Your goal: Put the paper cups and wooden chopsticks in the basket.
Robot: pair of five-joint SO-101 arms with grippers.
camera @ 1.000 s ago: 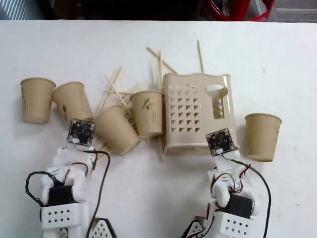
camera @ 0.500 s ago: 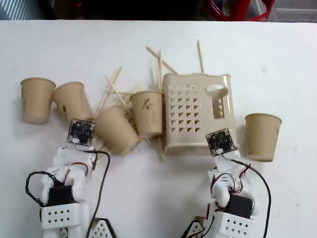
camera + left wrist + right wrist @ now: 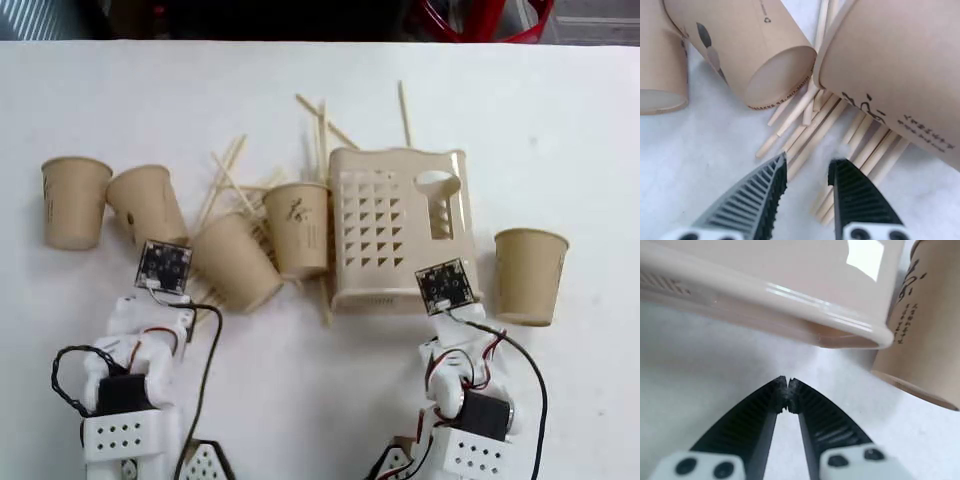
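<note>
Five tan paper cups show in the high view: two at the far left (image 3: 75,200) (image 3: 147,205), two by the basket (image 3: 235,262) (image 3: 297,228), and one right of it (image 3: 530,275). Wooden chopsticks (image 3: 228,180) lie scattered behind and under the middle cups. The cream basket (image 3: 400,225) sits at centre right. My left gripper (image 3: 807,167) is open just above a bundle of chopsticks (image 3: 812,127), between a tipped cup (image 3: 755,45) and a larger cup (image 3: 900,65). My right gripper (image 3: 786,388) is shut and empty, close to the basket's near wall (image 3: 790,285), with a cup (image 3: 925,340) beside it.
The left arm (image 3: 150,330) and right arm (image 3: 455,360) stand at the table's near edge. More chopsticks (image 3: 322,120) poke out behind the basket. Bare white table lies at the far right and in front between the arms.
</note>
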